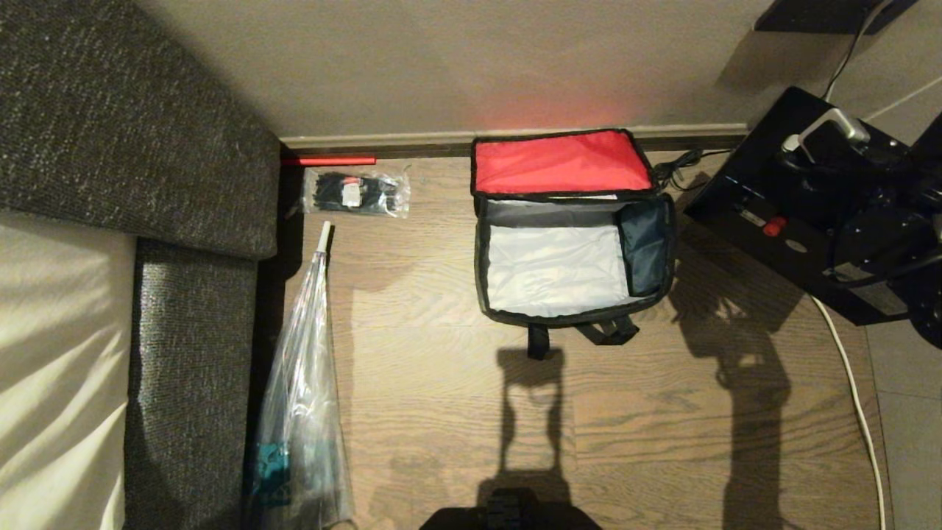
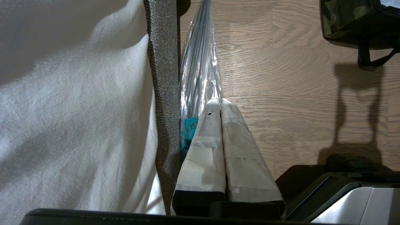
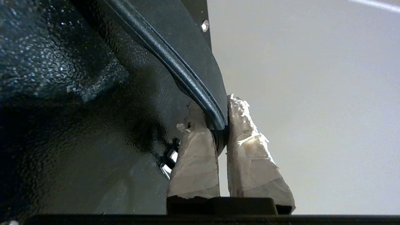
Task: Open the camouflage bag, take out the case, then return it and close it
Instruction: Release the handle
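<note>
Case [image 1: 802, 221] hangs right of the open, empty camouflage bag [image 1: 570, 228], right gripper [image 3: 222, 125] clamped on its handle [image 3: 175, 62] (rigid, likely heavy; swings). Left gripper [image 2: 220, 104] closed, idle.

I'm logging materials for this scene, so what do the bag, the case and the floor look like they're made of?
The bag looks like soft fabric: camouflage cloth outside, bright red lining under the open lid, a pale smooth liner inside. The case looks like hard metal or plastic with a glossy speckled black coat; the right gripper is shut on its black ribbed handle, probably plastic or rubber. The floor shows wood grain, wood or laminate.
</note>
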